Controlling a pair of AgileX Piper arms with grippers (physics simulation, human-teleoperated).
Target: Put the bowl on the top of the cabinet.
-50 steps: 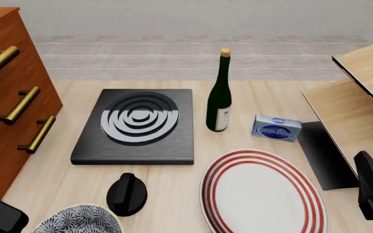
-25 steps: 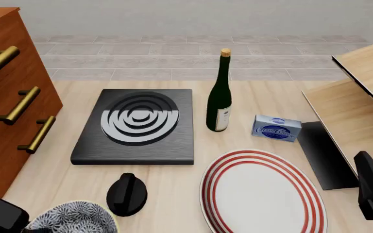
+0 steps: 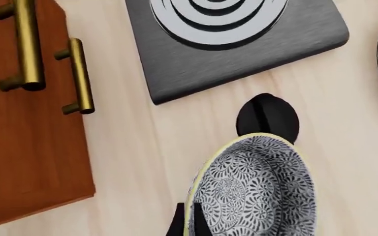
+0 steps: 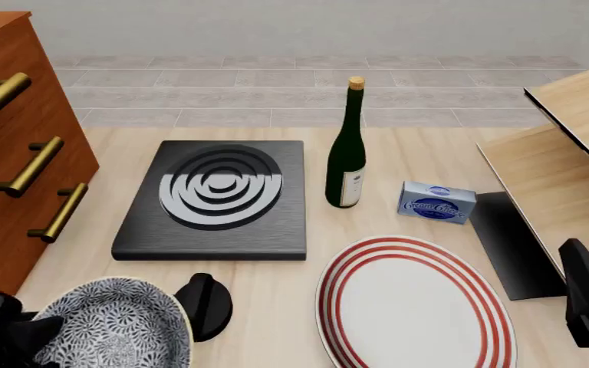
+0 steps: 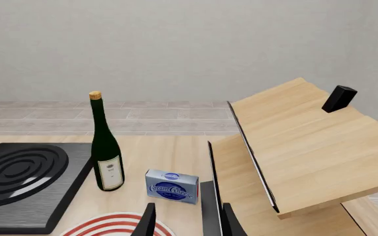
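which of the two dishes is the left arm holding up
The bowl, with its grey-blue floral pattern, tilted at the left gripper. The red-ringed plate lies flat.

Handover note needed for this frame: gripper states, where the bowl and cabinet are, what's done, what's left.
Left gripper: clamped on the rim of the bowl, which is tilted at the table's near left, partly covering the black knob.
Right gripper: open, empty, parked at the near right beside the light-wood boards.
Cabinet: left edge of the table; its top is barely in view.
Done: bowl grasped.
Left: raise it above the cabinet, set it on top, release.
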